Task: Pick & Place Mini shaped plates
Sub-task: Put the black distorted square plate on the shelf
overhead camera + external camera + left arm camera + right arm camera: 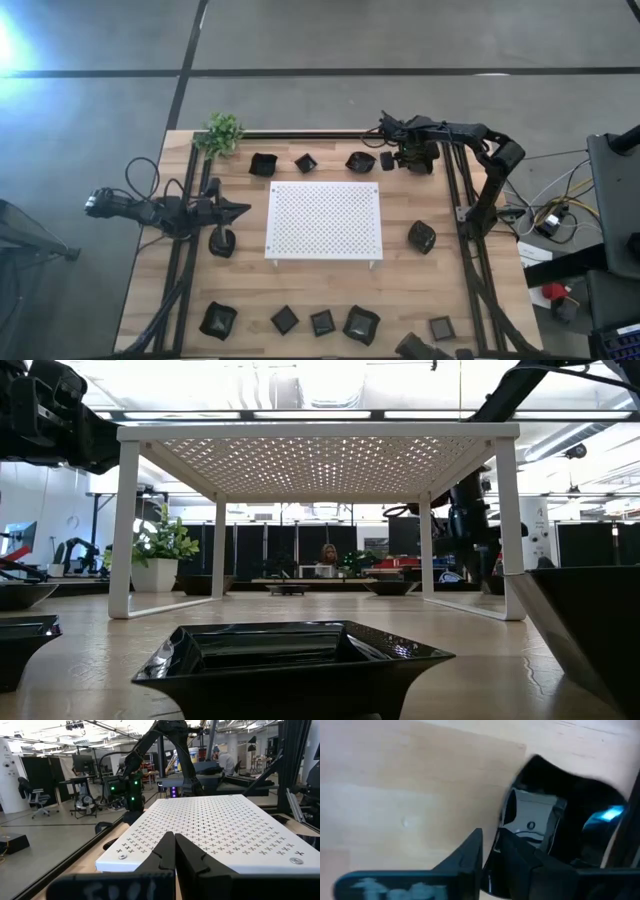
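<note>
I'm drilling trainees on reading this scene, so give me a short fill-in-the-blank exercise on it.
1. The white perforated board stands in the ___ of the table.
2. The small green plant sits at the table's far ___ corner in the high view.
3. The right gripper is closing on a black mini plate's ___.
Missing words: middle; left; rim

The high view looks straight down on the whole table from well above. The low view sits at table-top height, close behind a plate, facing level under the white board into the room. The left wrist view faces across that same board toward the far arm. The right wrist view looks down, very near, at wood and another plate
</note>
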